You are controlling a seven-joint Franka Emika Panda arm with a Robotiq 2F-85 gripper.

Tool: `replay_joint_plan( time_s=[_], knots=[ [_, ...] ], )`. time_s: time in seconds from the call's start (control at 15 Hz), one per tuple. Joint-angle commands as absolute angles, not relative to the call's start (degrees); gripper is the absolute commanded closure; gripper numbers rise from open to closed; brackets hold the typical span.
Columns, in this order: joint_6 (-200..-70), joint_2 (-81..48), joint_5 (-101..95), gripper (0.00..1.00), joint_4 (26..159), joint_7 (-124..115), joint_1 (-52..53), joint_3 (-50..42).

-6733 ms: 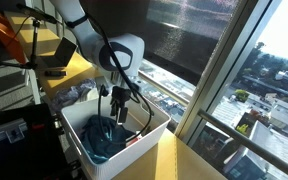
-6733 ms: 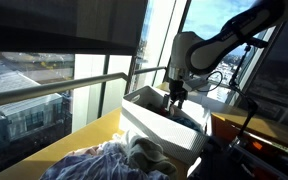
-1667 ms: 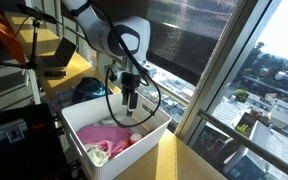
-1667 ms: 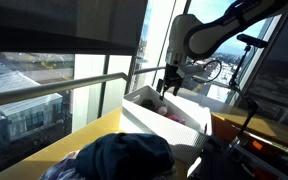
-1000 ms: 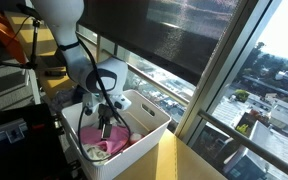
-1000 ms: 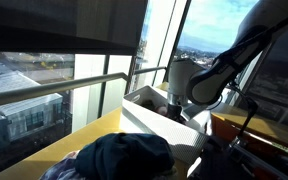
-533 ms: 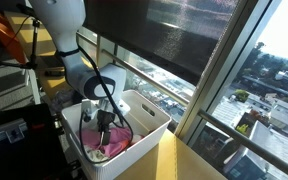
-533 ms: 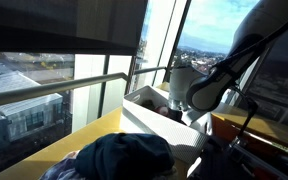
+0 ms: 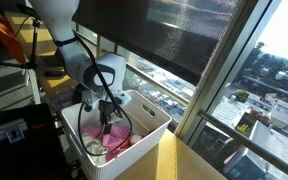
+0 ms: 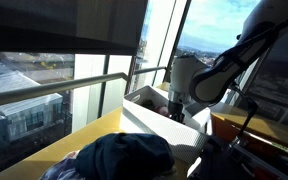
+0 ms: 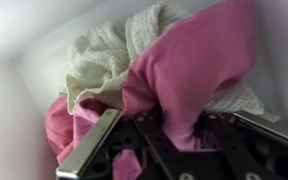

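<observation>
- The gripper [image 11: 174, 128] is deep in the bin, its fingers [image 11: 92, 150] closing. A fold of the pink cloth [image 11: 199, 70] bulges into the gap between them, so the jaws are closing on the fabric.
- In the wrist view, a cream knit cloth [image 11: 104, 55] lies at about 11 o'clock from the pink cloth. It is tucked partly under the pink cloth, which is likely why the pink one is the easier to reach.
- The white bin [image 9: 156, 118] walls both cloths in, so the arm [image 9: 92, 72] has to come down steeply from above.
- Outside the bin, a dark blue garment [image 10: 134, 155] is heaped on the yellow tabletop [image 10: 84, 135], well apart from the gripper.
- At 3 o'clock in an exterior view, the window [image 9: 264, 60] looks out on the city below.
</observation>
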State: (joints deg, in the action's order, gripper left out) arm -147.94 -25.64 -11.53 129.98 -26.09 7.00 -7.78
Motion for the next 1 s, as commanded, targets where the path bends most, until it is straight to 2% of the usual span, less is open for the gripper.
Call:
replay_joint_plan(
  time_s=[0.0,0.4,0.93],
  knots=[
    [-142.8,-16.2,-10.9,0.96,131.3,-25.9,8.1,-8.2],
    [-137.7,-3.6,-12.8,0.94,126.7,-26.8,7.9,-4.5],
    [-126.4,1.8,-13.1,0.94,116.4,-30.1,13.1,10.7]
  ],
)
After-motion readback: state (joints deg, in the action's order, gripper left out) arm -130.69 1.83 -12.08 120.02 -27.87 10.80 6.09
